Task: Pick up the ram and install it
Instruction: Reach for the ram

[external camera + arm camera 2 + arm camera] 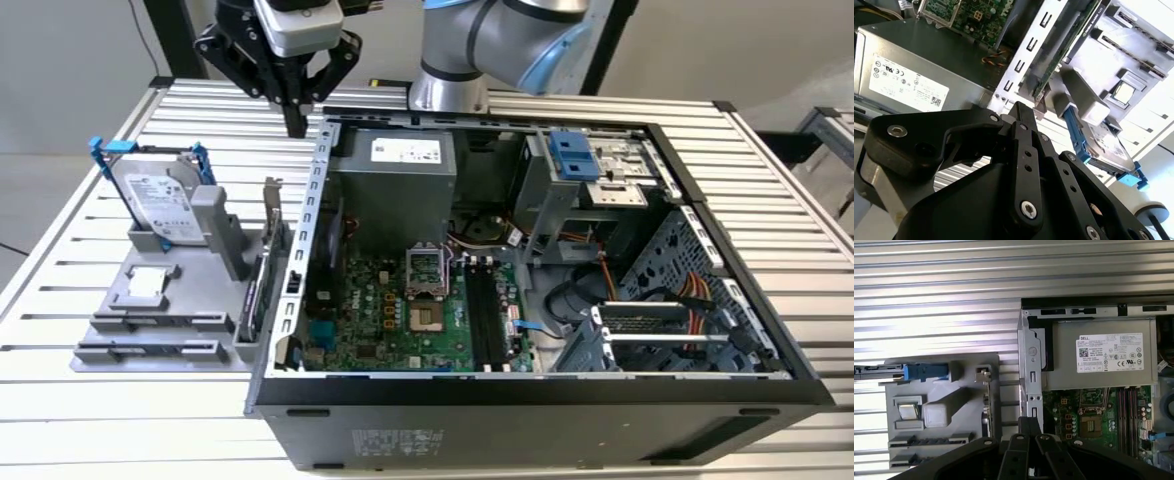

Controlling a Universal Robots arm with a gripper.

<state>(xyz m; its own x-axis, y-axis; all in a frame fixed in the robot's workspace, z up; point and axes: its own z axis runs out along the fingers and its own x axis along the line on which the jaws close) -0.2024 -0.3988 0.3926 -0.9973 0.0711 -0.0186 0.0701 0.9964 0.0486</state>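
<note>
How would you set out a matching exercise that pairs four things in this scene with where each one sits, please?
Things:
1. silver hard drive in a blue frame
2. grey metal power supply box with a white label
3. green motherboard
4. black gripper

Places:
A. flat on the floor of the open black computer case
B. in the air by the case's wall on the exterior view's left
C. standing in the grey holder on the slatted metal table, outside the case
D. inside the case, at the end by the arm's base

Pairs: 1-C, 2-D, 3-A, 4-B.
</note>
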